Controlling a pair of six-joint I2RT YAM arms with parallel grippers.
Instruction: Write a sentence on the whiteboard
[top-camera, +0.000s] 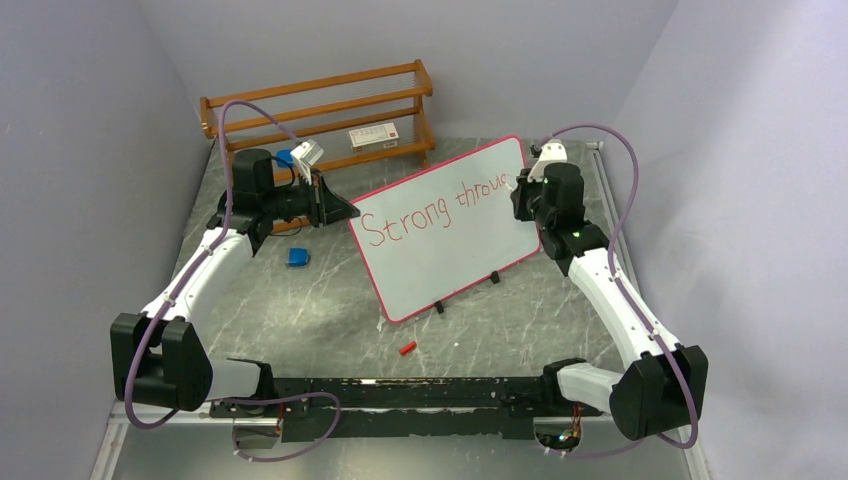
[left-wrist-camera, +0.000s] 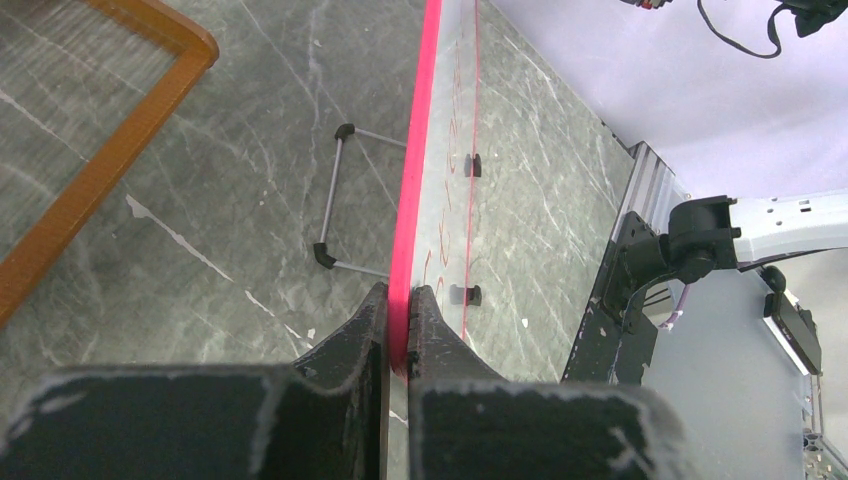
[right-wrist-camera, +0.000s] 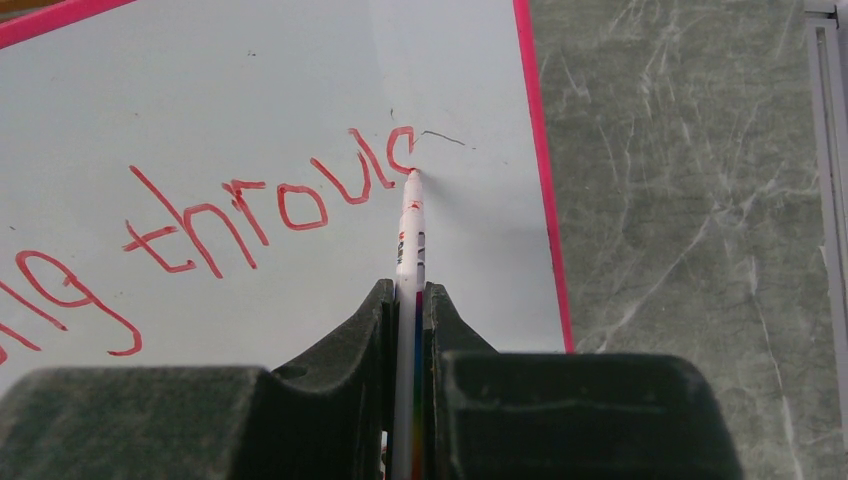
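The whiteboard (top-camera: 455, 262), white with a pink-red rim, stands tilted on small black feet in the middle of the table. Red lettering of the sentence (top-camera: 425, 212) reads "Strong throu" plus a started letter. My left gripper (top-camera: 346, 211) is shut on the board's left rim (left-wrist-camera: 414, 150), one jaw on each face (left-wrist-camera: 400, 318). My right gripper (top-camera: 519, 190) is shut on a white marker (right-wrist-camera: 410, 235). The marker's red tip touches the board (right-wrist-camera: 300, 70) at the end of the last stroke of the lettering (right-wrist-camera: 262, 208). The right gripper (right-wrist-camera: 408, 302) is in front of the board's right part.
A wooden rack (top-camera: 320, 108) with a small white box (top-camera: 373, 136) stands at the back. A blue block (top-camera: 298, 257) lies left of the board, and a red cap (top-camera: 407, 348) lies in front of it. Grey walls close in on both sides.
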